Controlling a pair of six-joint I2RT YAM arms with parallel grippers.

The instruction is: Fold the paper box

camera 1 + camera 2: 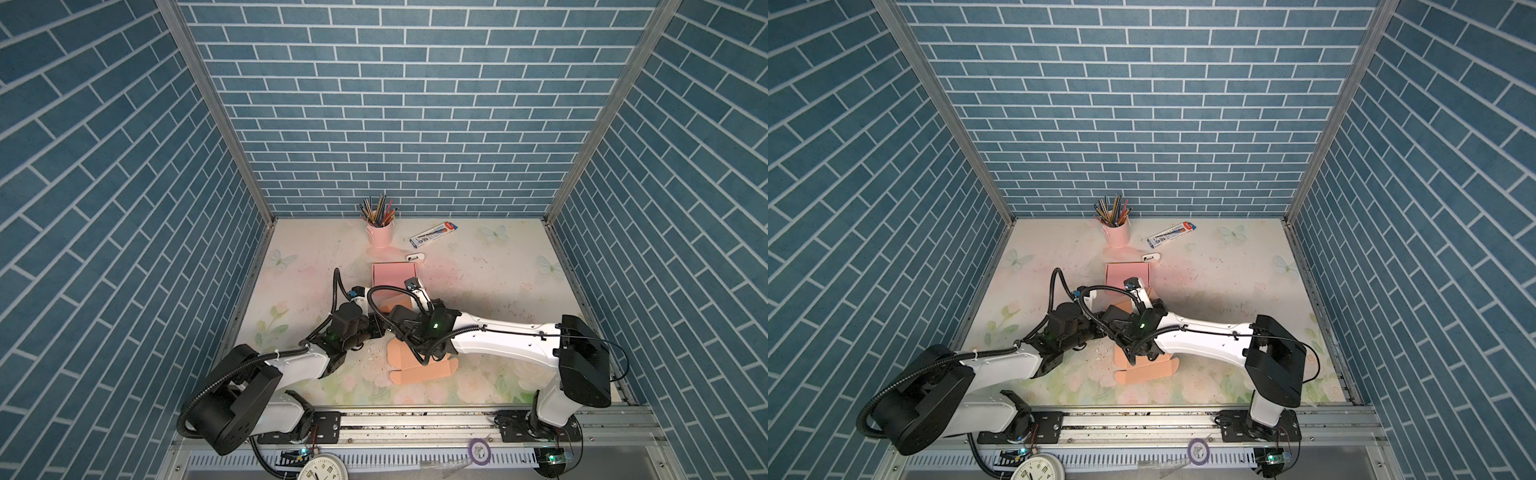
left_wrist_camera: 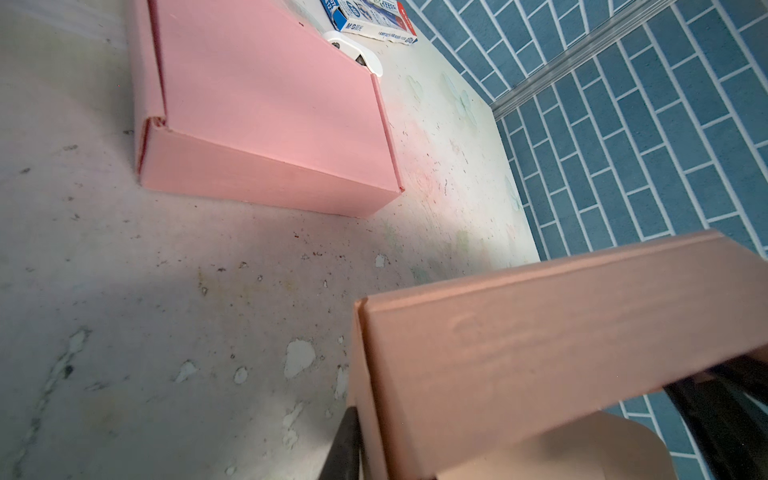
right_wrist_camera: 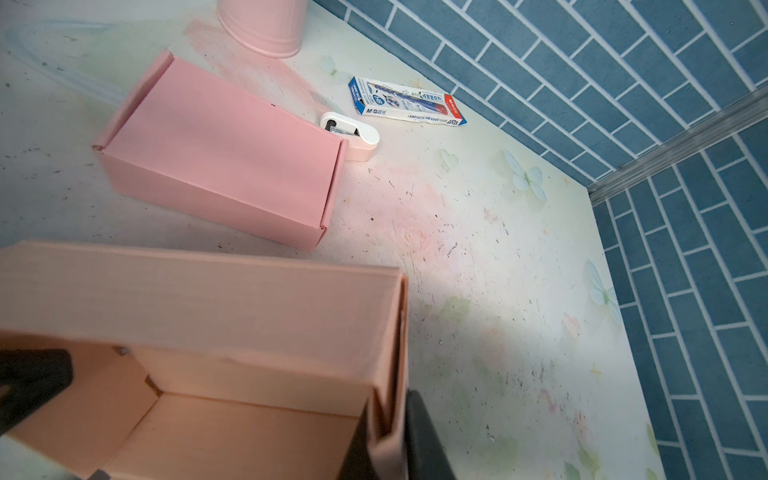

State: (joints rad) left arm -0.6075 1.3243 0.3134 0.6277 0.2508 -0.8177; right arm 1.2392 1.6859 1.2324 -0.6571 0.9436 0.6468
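Jaws on the right gripper [image 3: 390,440] pinch one side wall of the paper box [image 1: 419,368]; the left gripper [image 2: 358,444] pinches the opposite wall. Both arms reach inward, wrists meeting over the box at mid-table [image 1: 498,291].

Peach box [image 1: 419,372] mostly hid by R arm [image 1: 507,343].

Peach paper box [image 3: 208,299] was matt card, faintly ribbed (closed pink box [image 3: 224,166] likewise); tabletop [image 3: 478,270] looked scuffed, chipped; pencil carton [image 3: 407,102] glossy.
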